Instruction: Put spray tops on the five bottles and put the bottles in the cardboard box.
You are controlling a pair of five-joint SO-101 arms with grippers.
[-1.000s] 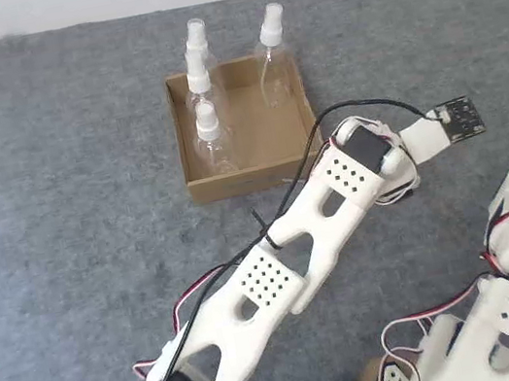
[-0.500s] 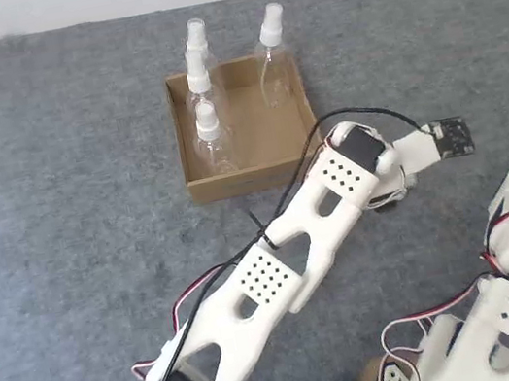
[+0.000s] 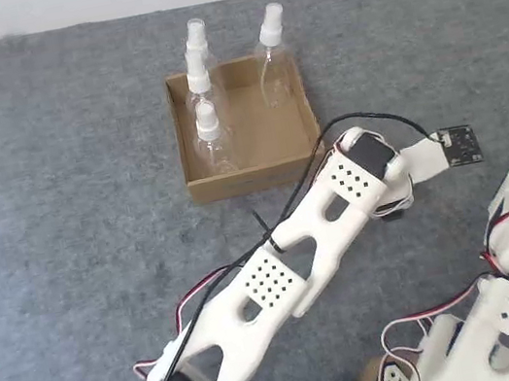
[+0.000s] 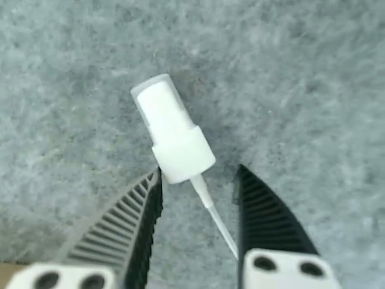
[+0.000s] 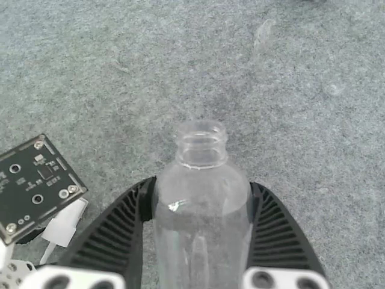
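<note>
Already four capped bottles (image 3: 208, 129) stand in the cardboard box (image 3: 253, 179); right jaws clamp one uncapped bottle (image 5: 201, 205) (the fifth), left jaws stand open astride one loose spray top (image 4: 174, 135).

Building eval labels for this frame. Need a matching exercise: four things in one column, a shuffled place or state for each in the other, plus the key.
Things:
1. spray top
2. bare bottle
3. cardboard box
4. left gripper

Places or states:
A. open, fingers spread apart
B. lying loose on the grey carpet
C. gripped by the right gripper, neck uncapped
D. holds capped bottles

Pairs: 1-B, 2-C, 3-D, 4-A
</note>
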